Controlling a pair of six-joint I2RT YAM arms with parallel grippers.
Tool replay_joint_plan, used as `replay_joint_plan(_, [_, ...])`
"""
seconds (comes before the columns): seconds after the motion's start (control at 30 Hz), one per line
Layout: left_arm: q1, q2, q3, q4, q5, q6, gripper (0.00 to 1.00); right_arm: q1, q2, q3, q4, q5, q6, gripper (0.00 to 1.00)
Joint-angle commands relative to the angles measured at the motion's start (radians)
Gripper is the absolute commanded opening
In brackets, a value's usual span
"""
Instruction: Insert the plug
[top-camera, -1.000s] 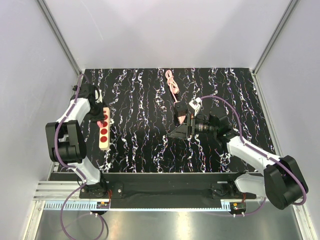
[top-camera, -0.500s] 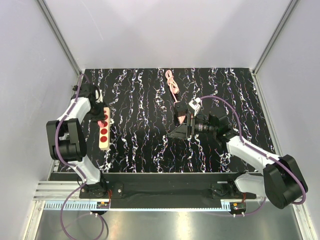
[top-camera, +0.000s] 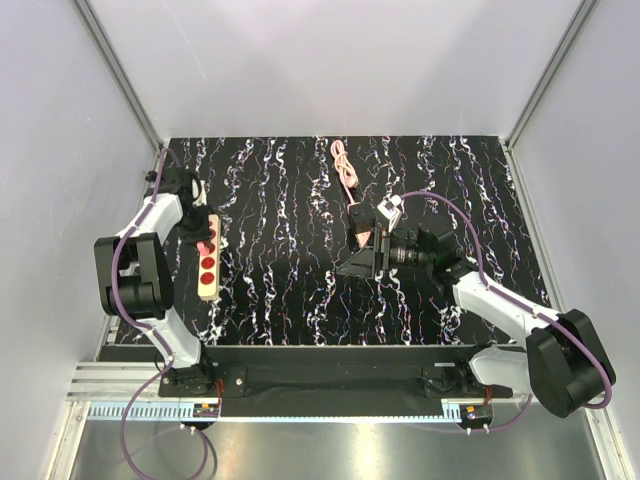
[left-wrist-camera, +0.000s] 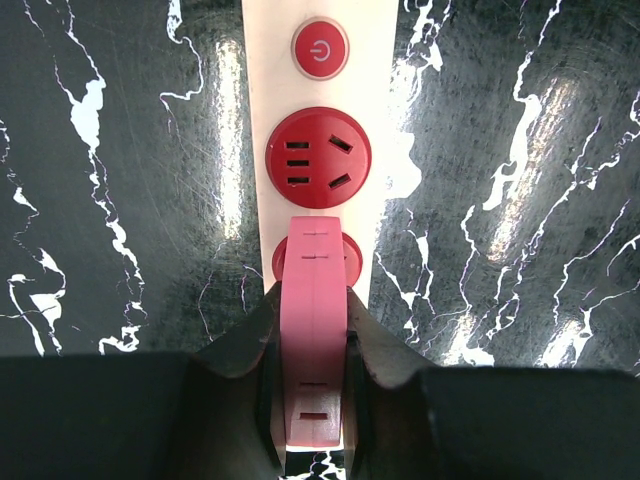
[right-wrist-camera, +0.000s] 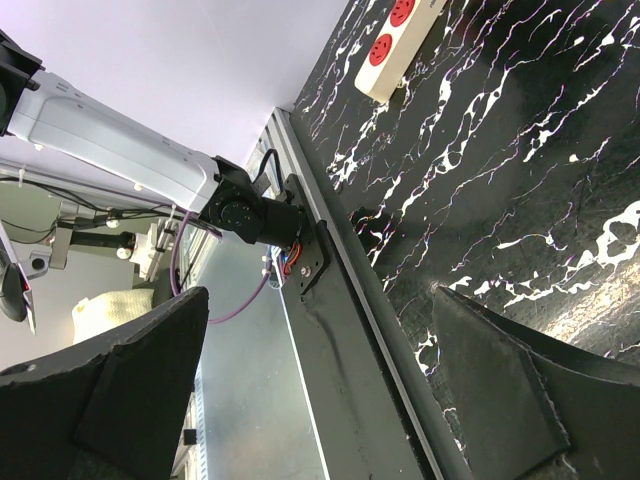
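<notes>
In the left wrist view my left gripper (left-wrist-camera: 313, 305) is shut on the pink plug (left-wrist-camera: 314, 370), which stands on edge between the dark fingers. The plug's front end covers the middle of a red socket (left-wrist-camera: 350, 258) on the beige strip (left-wrist-camera: 385, 90). I cannot tell whether its prongs are in the socket. Beyond it lie a free red socket (left-wrist-camera: 318, 158) and a red power button (left-wrist-camera: 320, 48). From above, the left gripper (top-camera: 203, 231) sits over the far half of the strip (top-camera: 208, 280). My right gripper (top-camera: 364, 246) hangs open and empty at mid-table.
A thin pink cord (top-camera: 346, 168) lies coiled at the back of the black marbled table (top-camera: 290, 200), running down towards the right gripper. The right wrist view shows the table's near rail (right-wrist-camera: 350, 290), the left arm (right-wrist-camera: 100, 125) and the strip's end (right-wrist-camera: 392, 40).
The left arm's elbow has drifted slightly to the right. The grip on the plug and the right arm look the same.
</notes>
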Motion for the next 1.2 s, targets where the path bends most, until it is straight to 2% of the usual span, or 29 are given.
replay_joint_plan(0.0, [-0.001,0.078,-0.059,-0.006,-0.084,0.006,0.00,-0.003,-0.013,0.001,0.049,-0.020,0.006,1.00])
replay_joint_plan(0.37, [-0.003,0.081,-0.047,-0.002,-0.193,0.020,0.00,-0.003,-0.008,0.001,0.052,-0.019,0.006,1.00])
replay_joint_plan(1.17, [0.054,0.075,-0.030,0.017,-0.203,0.070,0.00,-0.003,0.002,0.000,0.052,-0.014,0.011,1.00])
